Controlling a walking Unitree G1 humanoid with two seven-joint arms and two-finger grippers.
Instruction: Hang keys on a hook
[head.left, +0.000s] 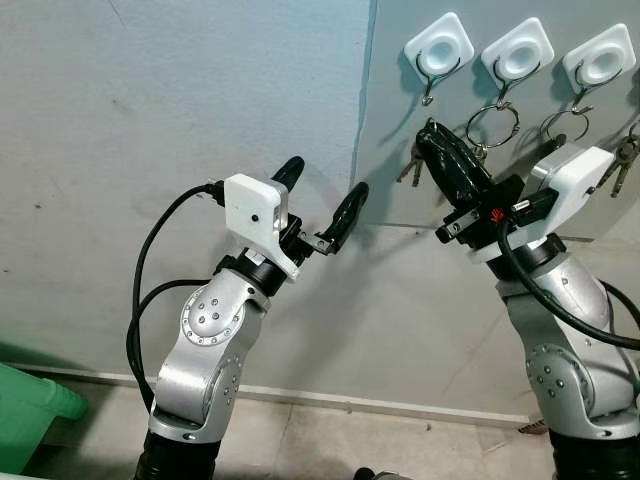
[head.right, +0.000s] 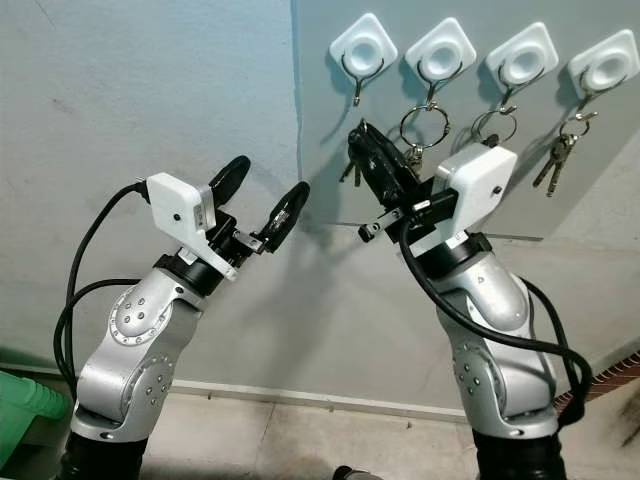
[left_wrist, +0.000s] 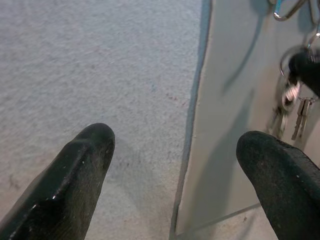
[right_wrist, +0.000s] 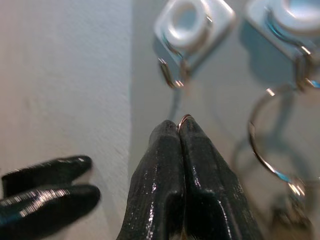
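Keys (head.left: 413, 166): light, stiff, prone to swing; best pinched by ring (right_wrist: 184, 119). Right claw (right_wrist: 179, 131) clamped on it below empty hook (right_wrist: 172, 75); left claw (head.left: 322, 205) wide open, empty.

the right claw (right_wrist: 179, 131) hides most of its key ring (right_wrist: 184, 118); the ring's keys (head.left: 412, 168) are partly hidden too.

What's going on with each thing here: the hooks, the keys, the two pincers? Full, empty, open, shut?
Leftmost hook: empty.
Second hook: holds a key ring.
Third hook: holds a key ring.
Fourth hook: holds keys.
Right pincer: shut on a key ring, just below the leftmost hook.
Keys: dangling under the right pincer.
Left pincer: open, holding nothing.
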